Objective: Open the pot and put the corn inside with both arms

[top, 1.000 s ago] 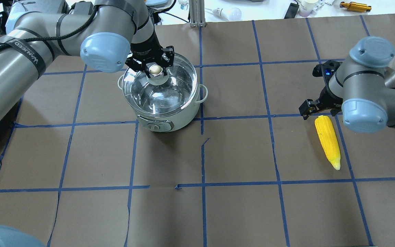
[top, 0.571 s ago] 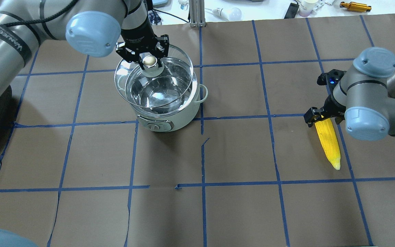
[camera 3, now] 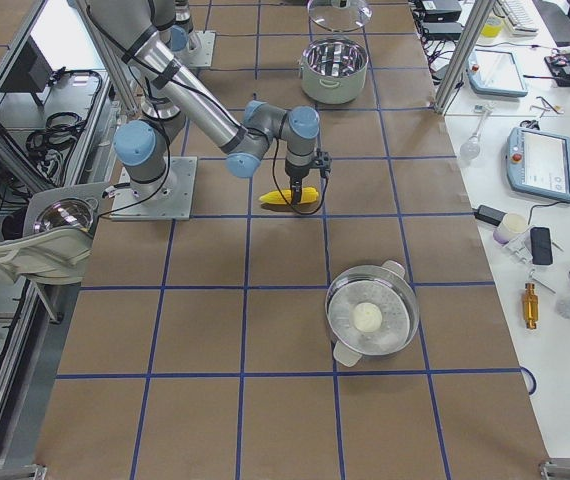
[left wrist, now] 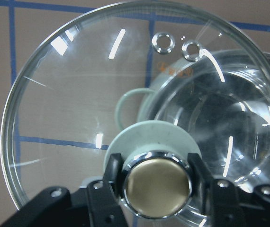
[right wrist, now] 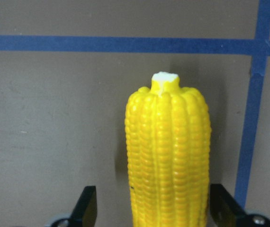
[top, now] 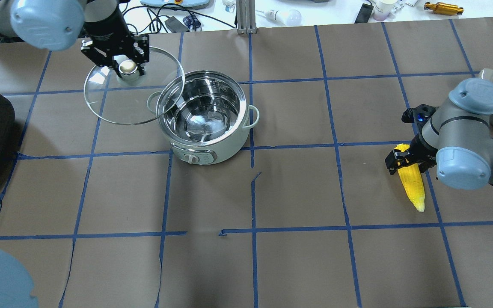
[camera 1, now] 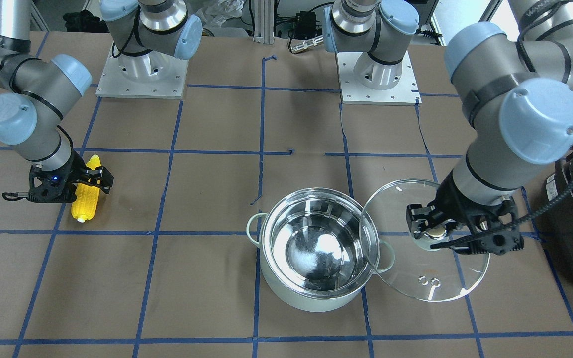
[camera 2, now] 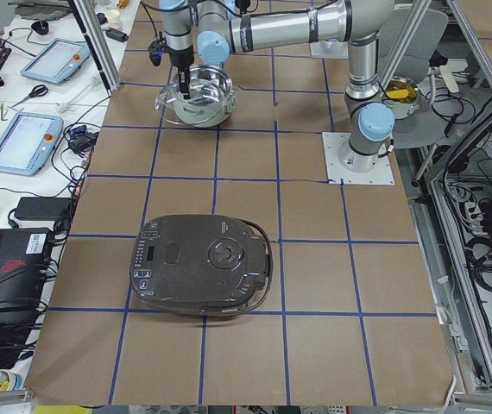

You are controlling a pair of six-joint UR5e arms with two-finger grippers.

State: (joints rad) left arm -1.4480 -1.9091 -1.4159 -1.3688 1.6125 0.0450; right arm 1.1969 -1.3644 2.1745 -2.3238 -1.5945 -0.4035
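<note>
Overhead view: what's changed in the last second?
The left gripper, shut on the knob of the lid, lifted the lid off the pot and carried it to the robot's left; the pot is now open. The right gripper came down over the blunt end of the corn and straddles it, not yet closed. Pot and corn lie where they were.

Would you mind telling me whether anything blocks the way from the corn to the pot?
Nothing visible does. The lid is off, held by the left hand on the side of the pot away from the corn. The pot's mouth is uncovered, and no object shows between the two.
</note>
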